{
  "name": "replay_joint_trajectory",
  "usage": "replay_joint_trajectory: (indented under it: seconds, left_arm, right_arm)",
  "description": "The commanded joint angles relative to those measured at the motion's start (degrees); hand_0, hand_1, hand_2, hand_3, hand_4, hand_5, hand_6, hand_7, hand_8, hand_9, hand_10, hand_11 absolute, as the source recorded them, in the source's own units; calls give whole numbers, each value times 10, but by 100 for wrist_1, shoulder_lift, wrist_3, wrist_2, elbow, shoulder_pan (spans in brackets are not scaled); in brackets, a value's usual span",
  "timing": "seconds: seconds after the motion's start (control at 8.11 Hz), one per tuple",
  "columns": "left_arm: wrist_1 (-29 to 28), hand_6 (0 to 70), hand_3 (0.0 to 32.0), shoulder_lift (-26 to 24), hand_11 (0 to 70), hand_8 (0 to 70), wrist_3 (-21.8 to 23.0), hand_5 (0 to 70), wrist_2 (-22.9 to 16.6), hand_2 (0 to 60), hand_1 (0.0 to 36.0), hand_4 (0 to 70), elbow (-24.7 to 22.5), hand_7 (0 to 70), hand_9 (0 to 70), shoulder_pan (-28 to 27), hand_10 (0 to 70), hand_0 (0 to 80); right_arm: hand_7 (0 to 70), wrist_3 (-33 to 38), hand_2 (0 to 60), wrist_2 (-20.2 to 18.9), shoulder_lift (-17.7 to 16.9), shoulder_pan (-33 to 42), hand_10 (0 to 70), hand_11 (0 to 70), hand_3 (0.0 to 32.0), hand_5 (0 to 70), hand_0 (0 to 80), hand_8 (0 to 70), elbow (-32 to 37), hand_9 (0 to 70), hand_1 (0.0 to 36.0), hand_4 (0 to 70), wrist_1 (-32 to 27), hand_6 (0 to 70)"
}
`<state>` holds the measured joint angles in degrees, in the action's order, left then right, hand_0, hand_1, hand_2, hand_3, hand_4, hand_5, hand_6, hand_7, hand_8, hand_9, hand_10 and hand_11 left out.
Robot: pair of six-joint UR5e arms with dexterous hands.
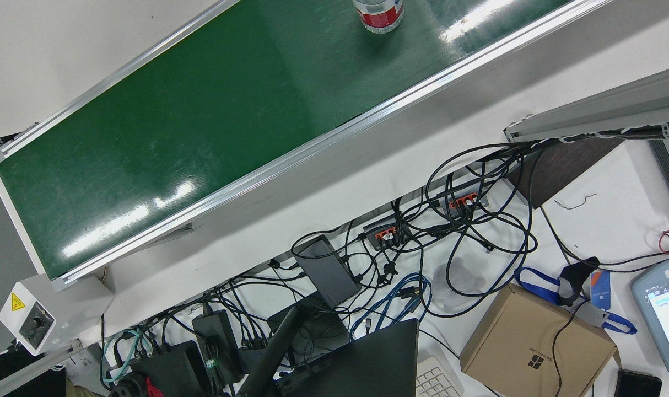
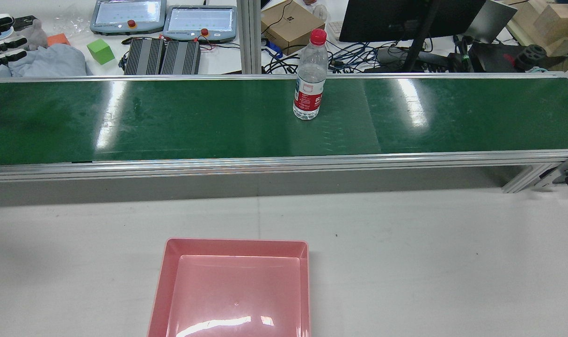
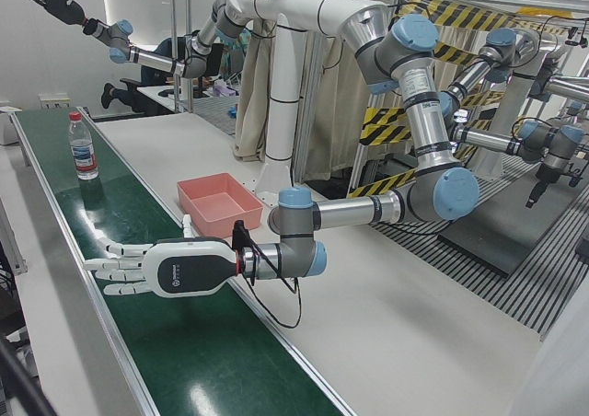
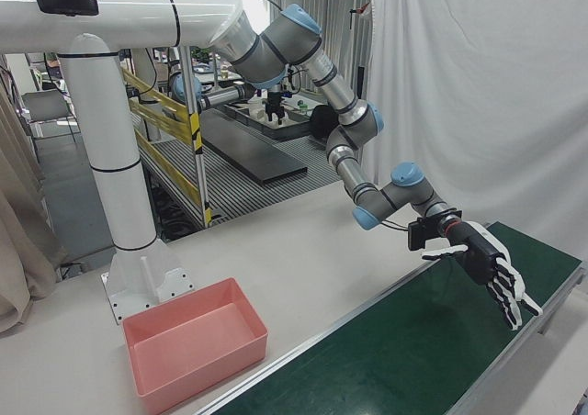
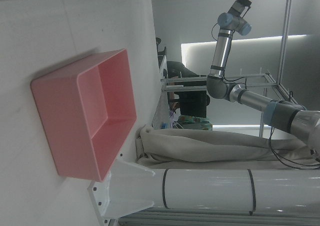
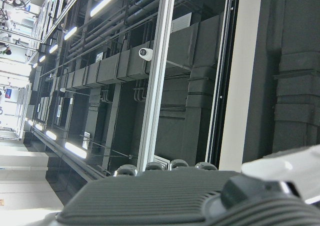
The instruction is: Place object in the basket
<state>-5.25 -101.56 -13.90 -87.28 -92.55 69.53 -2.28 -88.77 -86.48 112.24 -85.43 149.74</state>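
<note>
A clear water bottle (image 2: 309,79) with a red cap and red label stands upright on the green conveyor belt (image 2: 195,121). It also shows in the front view (image 1: 378,14) and far off in the left-front view (image 3: 83,146). The empty pink basket (image 2: 237,243) sits on the white table before the belt, also in the right-front view (image 4: 138,328) and the left hand view (image 5: 80,81). My left hand (image 3: 156,269) is open with fingers spread, low over the belt's left end, far from the bottle; it also shows in the right-front view (image 4: 491,263). My right hand (image 3: 51,2) is open and raised high.
The white arm pedestal (image 3: 285,158) stands behind the basket. Beyond the belt's far rail are teach pendants (image 2: 200,21), a cardboard box (image 2: 288,23), a monitor and cables. A white curtain (image 4: 478,94) hangs by the belt's left end.
</note>
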Motion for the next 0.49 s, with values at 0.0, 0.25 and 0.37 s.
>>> replay_joint_trajectory:
  seconds: [0.0, 0.25, 0.37]
  left_arm:
    - [-11, 48, 84, 5, 100, 100, 19, 242, 1, 0, 122, 22, -35, 29, 123, 35, 54, 636]
    - [-11, 62, 74, 5, 117, 121, 10, 249, 1, 0, 127, 63, -9, 36, 134, 26, 66, 645]
    - [-2, 63, 76, 5, 115, 123, 2, 249, 1, 0, 128, 63, -17, 36, 137, 17, 65, 643]
  right_arm:
    - [0, 0, 0, 0, 0, 0, 0, 0, 0, 0, 0, 0, 0, 0, 0, 0, -6, 0]
    - [0, 0, 0, 0, 0, 0, 0, 0, 0, 0, 0, 0, 0, 0, 0, 0, 2, 0]
    - [0, 0, 0, 0, 0, 0, 0, 0, 0, 0, 0, 0, 0, 0, 0, 0, 2, 0]
